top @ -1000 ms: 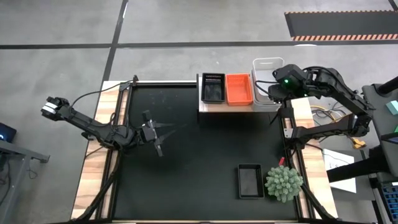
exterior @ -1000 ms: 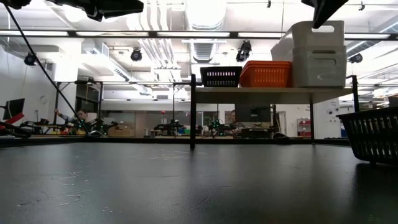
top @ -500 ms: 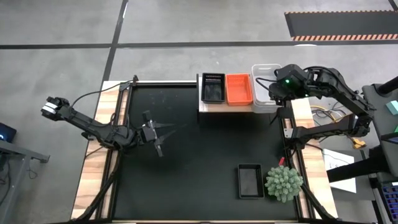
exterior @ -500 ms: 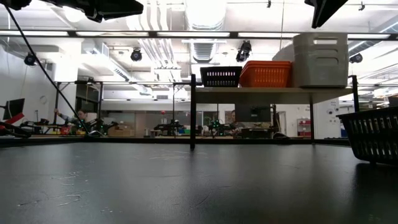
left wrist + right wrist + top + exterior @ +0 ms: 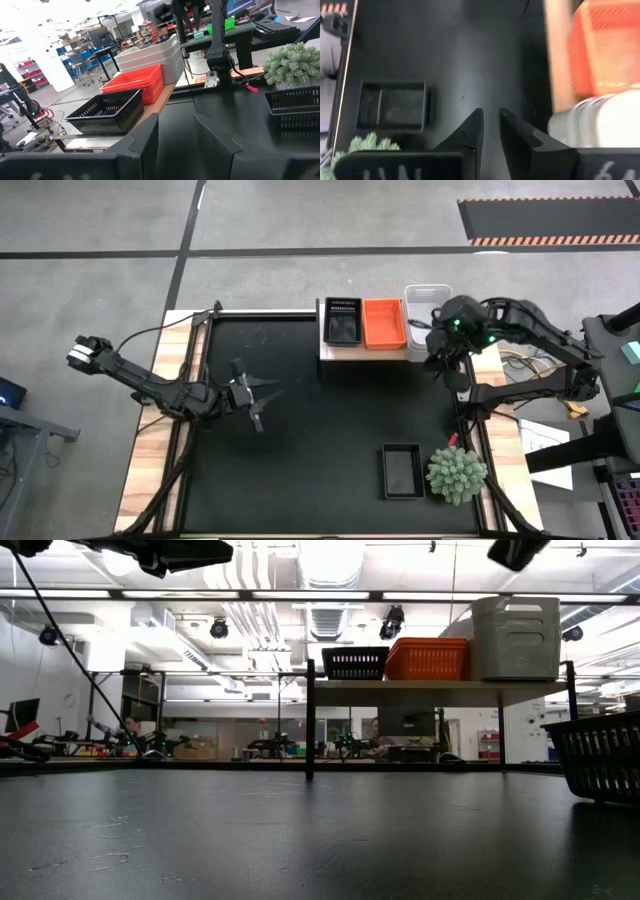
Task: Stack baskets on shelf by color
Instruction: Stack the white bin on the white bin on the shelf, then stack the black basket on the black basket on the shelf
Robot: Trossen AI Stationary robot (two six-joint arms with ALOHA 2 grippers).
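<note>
Room: workshop hall with bright ceiling lights and benches behind the table.
Mat (image 5: 300, 430): black, covering the tabletop between wooden side strips.
Shelf (image 5: 365, 352): light-wood board at the mat's far edge, raised on thin legs in the low view.
Black basket (image 5: 342, 322): on the shelf, left end.
Orange basket (image 5: 384, 324): on the shelf, middle, touching the black one.
White basket (image 5: 422, 302): on the shelf, right end, taller than its neighbours; nested layers visible from the left wrist.
Second black basket (image 5: 403, 471): on the mat, near edge, just beside the plant.
Plant (image 5: 457, 472): green, spiky, near right corner.
Right gripper (image 5: 438, 352): raised by the shelf's right end, next to the white basket; fingers a narrow gap apart, nothing between them.
Left gripper (image 5: 262, 393): over the mat's left half, well apart from the baskets; fingers spread, empty.
</note>
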